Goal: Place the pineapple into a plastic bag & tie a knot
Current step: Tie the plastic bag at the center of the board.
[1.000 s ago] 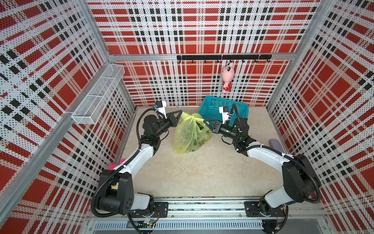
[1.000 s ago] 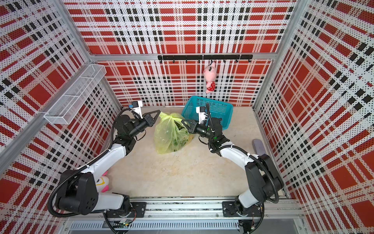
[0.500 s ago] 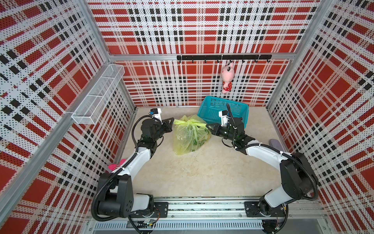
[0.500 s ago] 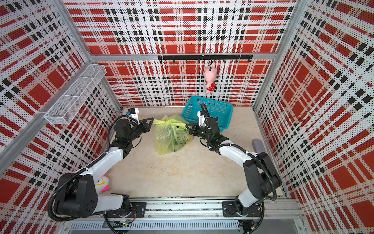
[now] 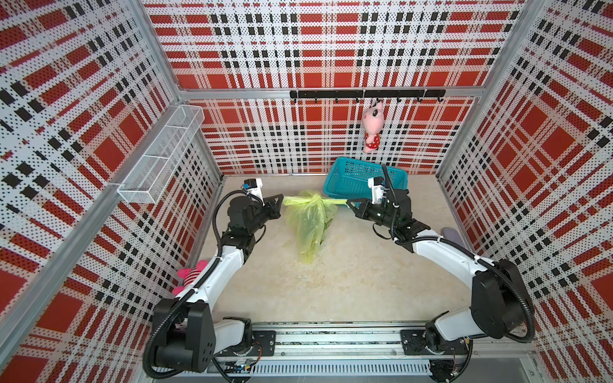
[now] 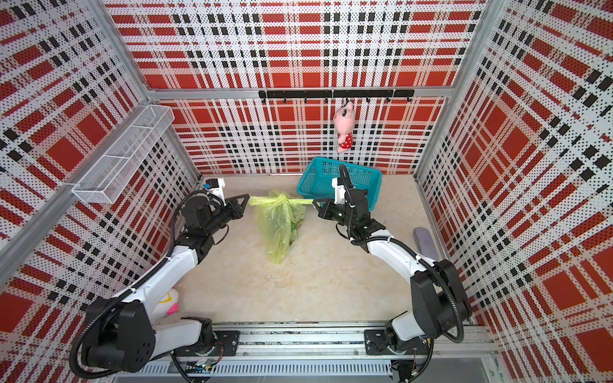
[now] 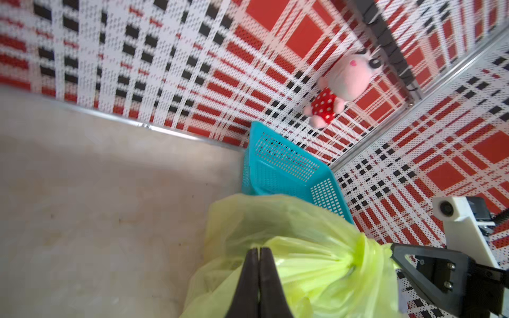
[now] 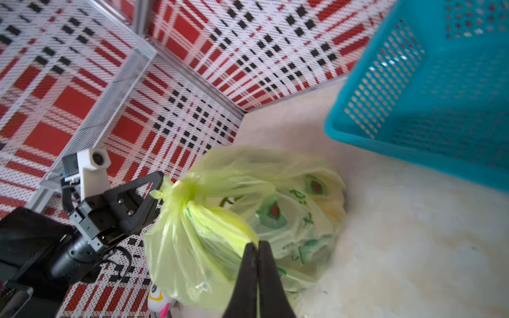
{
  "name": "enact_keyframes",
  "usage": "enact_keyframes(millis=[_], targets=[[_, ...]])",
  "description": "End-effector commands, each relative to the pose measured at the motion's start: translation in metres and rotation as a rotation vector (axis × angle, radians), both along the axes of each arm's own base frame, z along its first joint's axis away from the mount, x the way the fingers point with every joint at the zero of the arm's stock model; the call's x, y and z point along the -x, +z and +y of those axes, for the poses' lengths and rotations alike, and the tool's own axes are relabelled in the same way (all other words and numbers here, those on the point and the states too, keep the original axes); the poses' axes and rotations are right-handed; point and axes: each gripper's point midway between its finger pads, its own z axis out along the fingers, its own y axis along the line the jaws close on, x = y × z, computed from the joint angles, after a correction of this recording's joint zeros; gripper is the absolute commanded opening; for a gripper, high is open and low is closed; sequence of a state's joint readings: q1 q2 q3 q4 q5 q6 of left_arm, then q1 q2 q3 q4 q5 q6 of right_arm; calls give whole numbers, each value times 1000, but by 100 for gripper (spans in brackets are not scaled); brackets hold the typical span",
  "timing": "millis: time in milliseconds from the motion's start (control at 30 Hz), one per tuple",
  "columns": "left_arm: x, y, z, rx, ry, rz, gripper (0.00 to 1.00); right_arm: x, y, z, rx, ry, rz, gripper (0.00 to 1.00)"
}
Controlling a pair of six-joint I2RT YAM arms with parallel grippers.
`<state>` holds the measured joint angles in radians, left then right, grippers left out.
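Top view: left gripper [image 5: 281, 198], right gripper [image 5: 348, 202] pinch plastic bag [image 5: 310, 228].

I couldn't read a thing in there. The plastic bag [image 8: 300, 220] carried green printed marks beside its avocado pictures, maybe lettering, but they were too crumpled and blurred to make out.

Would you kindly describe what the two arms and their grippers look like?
The left arm and right arm share one look: glossy white links between bulky black joints, with black cable looping alongside. The left gripper and right gripper are black, with triangular open-frame fingers tapering to thin tips. A white camera mount sits on each wrist.
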<state>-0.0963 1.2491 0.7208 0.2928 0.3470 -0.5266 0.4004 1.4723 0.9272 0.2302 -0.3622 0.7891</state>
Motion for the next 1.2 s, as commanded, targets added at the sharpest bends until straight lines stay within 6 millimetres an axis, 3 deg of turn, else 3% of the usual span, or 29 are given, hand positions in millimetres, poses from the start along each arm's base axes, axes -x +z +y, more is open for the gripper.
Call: enact_keyframes(millis=[0,67,167,267,400,500,600,667,767,900,1000,1067,1167], targets=[[-1,-32,75,-16,318,39,0,-23,-58,-80,87,-314,140,0],[5,-43,80,-17,341,62,0,-23,-69,-85,108,-329,162,0],[7,-33,86,-16,356,37,0,-28,-58,-81,105,-308,134,0],[1,5,87,-36,348,-28,0,-35,-21,-82,105,-317,50,0],[-4,67,85,-68,325,-140,0,-36,34,-98,156,-387,-64,0],[-6,96,81,-86,300,-187,0,-31,60,-111,162,-423,-109,0],[-11,103,80,-105,289,-190,0,-29,68,-119,159,-434,-120,0],[-14,97,81,-110,294,-177,0,-29,60,-123,169,-442,-98,0],[-14,73,82,-99,301,-139,0,-27,32,-134,171,-461,-27,0],[-1,13,85,-58,325,-54,0,-14,-30,-159,193,-527,108,0],[12,-28,73,-11,268,-14,0,-3,-67,-168,223,-543,191,0],[19,-36,64,32,227,-24,0,1,-79,-162,243,-513,214,0],[22,-30,53,62,181,-52,0,0,-74,-144,247,-443,188,0]])
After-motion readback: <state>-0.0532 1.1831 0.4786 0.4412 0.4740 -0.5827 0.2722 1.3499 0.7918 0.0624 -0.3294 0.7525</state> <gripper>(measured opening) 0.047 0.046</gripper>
